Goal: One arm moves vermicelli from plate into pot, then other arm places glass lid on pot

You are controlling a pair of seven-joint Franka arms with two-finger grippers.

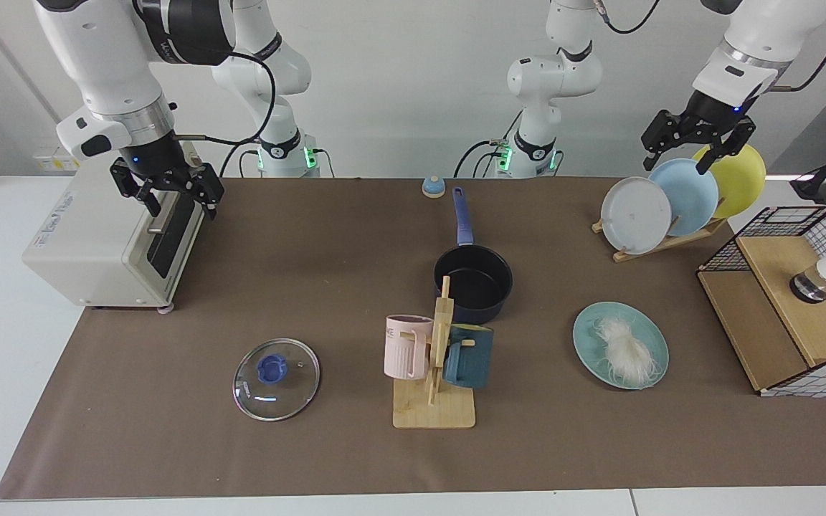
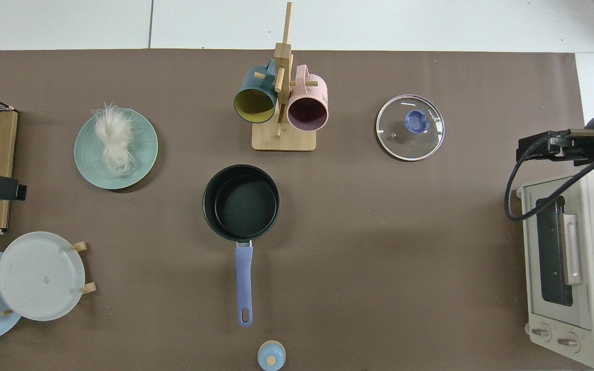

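My left hand (image 1: 698,147) hangs at the upper right of the facing view, fingers spread wide and holding nothing, just above the pale blue plate (image 1: 685,196) and yellow plate (image 1: 739,178) in the wooden rack. My right hand (image 1: 167,192) is at the upper left of that view, also spread open and empty, hovering over the front edge of the white toaster oven (image 1: 108,240). In the top view it shows at the right edge as a black block (image 2: 547,147) above the oven.

Both hands are well apart from the task's things. The vermicelli (image 1: 627,351) lies as a loose white tangle on the teal plate (image 1: 589,342), right of centre in the facing view. The pot (image 1: 473,281) sits mid-table with nothing inside, its blue handle pointing towards the arm bases. The glass lid (image 1: 276,378) lies flat on the brown mat at lower left, knob up. Just in front of the pot stands a wooden mug tree (image 1: 436,380) carrying a pink mug (image 1: 406,346) and a dark teal mug (image 1: 468,356).
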